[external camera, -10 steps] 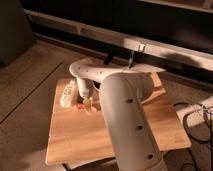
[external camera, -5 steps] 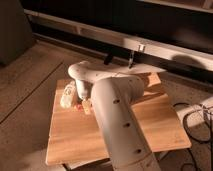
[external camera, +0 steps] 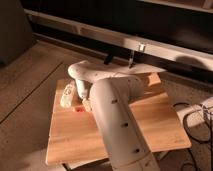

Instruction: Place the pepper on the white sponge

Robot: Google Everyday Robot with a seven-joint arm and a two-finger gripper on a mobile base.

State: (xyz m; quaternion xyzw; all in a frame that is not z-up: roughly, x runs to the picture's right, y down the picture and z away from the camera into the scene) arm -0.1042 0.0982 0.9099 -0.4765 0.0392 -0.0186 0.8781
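Camera view: gripper (external camera: 86,103) hangs low over the bench's (external camera: 150,125) left side, and whether it's apart or together is hidden. Pepper (external camera: 78,109) sits at its 8 o'clock, cream bottle (external camera: 67,95) at 10.

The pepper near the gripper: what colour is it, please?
The pepper is reddish-orange, camera view; the gripper is just beside it.

Wooden table (external camera: 162,120): cream bottle (external camera: 67,96), pepper (external camera: 78,109); gripper (external camera: 85,98) near pepper.
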